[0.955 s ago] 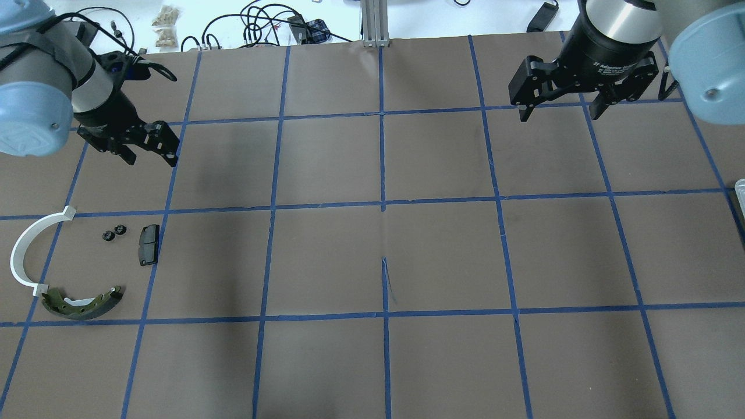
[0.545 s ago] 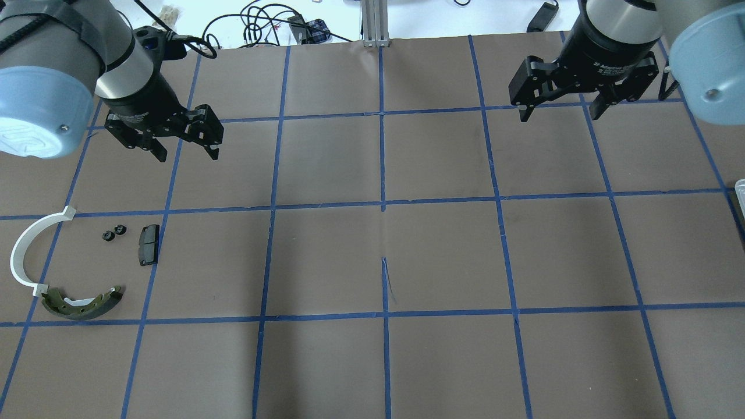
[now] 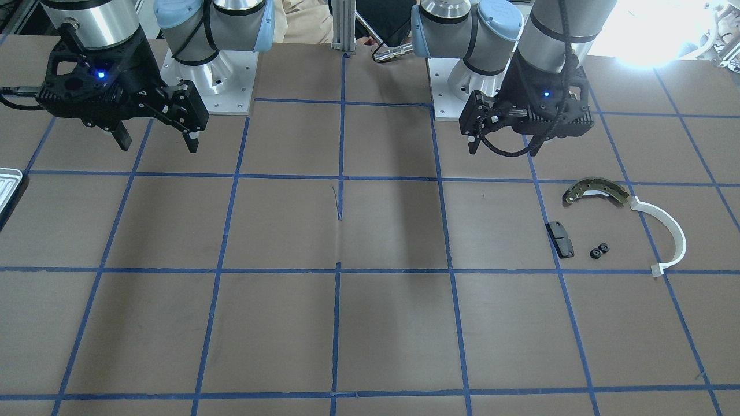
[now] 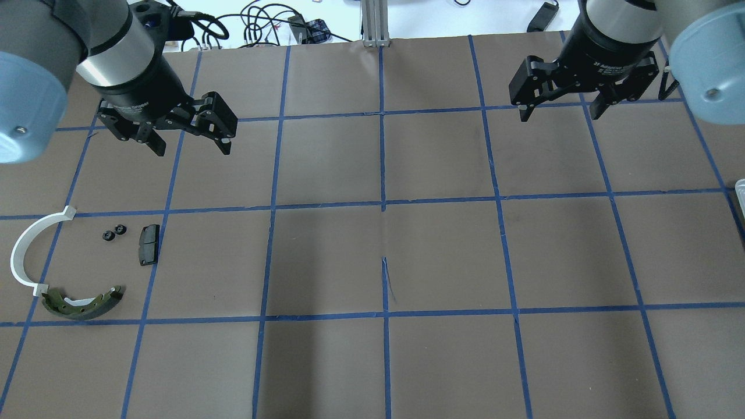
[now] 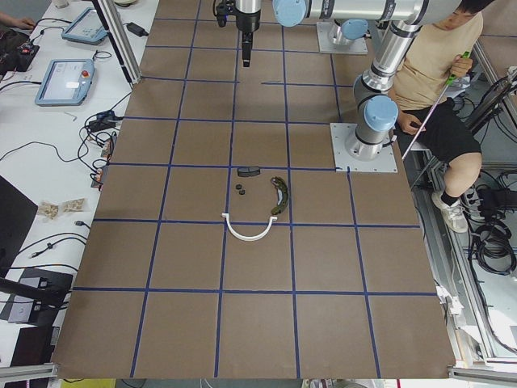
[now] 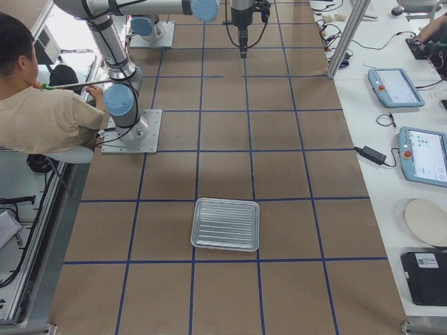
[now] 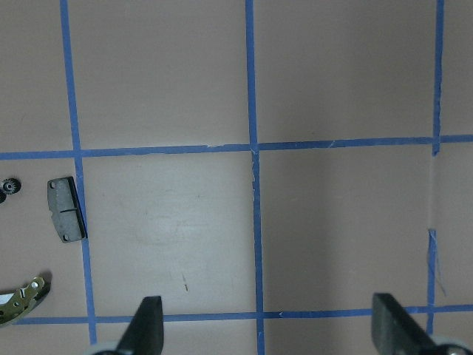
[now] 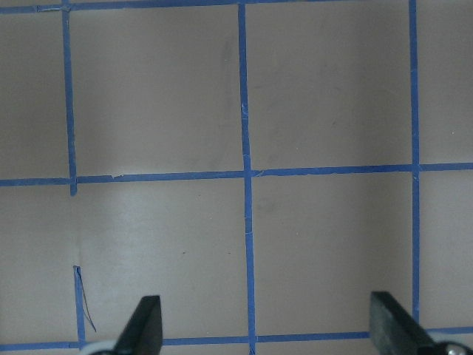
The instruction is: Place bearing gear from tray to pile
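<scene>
Gears (image 4: 120, 229) - two tiny black round pieces - lie in the pile just beside the black pad (image 4: 148, 245), with the brake shoe (image 4: 81, 304) and white arc (image 4: 16, 259) a little further from it. The tray (image 6: 225, 223) sits well apart from the pad, at the opposite end of the bench (image 4: 442, 256).

Both tools hang above the bench with fingers spread and nothing between them: the left tool (image 4: 192, 150) is near the pad, the right tool (image 4: 559, 114) well apart from it.

The tray's ribbed floor looks bare, so a trip there would probably close on nothing. If the left tool drops near the pad, a finger could clip the gears - small and round, they would likely roll off.

The right side view shows the whole tray, whereas the overhead view catches only a sliver of its rim. The left wrist view shows the pad and the brake shoe's tip, while the right wrist view shows only taped bench.
</scene>
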Motion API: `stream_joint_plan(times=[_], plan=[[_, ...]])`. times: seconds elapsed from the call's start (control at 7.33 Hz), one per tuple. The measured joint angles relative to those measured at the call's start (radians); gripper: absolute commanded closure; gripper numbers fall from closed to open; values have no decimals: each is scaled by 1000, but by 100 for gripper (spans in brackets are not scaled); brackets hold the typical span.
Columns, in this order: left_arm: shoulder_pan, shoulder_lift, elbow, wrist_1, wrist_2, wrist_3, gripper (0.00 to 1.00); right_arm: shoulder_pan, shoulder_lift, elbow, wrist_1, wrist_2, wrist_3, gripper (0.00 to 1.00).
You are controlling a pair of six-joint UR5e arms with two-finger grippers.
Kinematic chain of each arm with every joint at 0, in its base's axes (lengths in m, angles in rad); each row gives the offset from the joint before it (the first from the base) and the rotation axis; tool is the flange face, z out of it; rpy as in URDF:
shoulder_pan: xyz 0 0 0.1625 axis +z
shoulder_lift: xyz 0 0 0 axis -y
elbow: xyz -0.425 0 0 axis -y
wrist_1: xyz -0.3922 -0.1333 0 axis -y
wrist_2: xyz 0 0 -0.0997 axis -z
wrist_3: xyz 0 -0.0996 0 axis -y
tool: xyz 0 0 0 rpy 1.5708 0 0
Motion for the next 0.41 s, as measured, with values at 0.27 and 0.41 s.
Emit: stream_joint_plan(times=[0.27, 0.41], plan=[[2, -18, 41, -60, -1, 6, 0, 0, 0, -1, 0, 0, 0, 0], [-1, -21, 45, -64, 0, 8, 0, 0, 0, -3, 0, 0, 0, 0]])
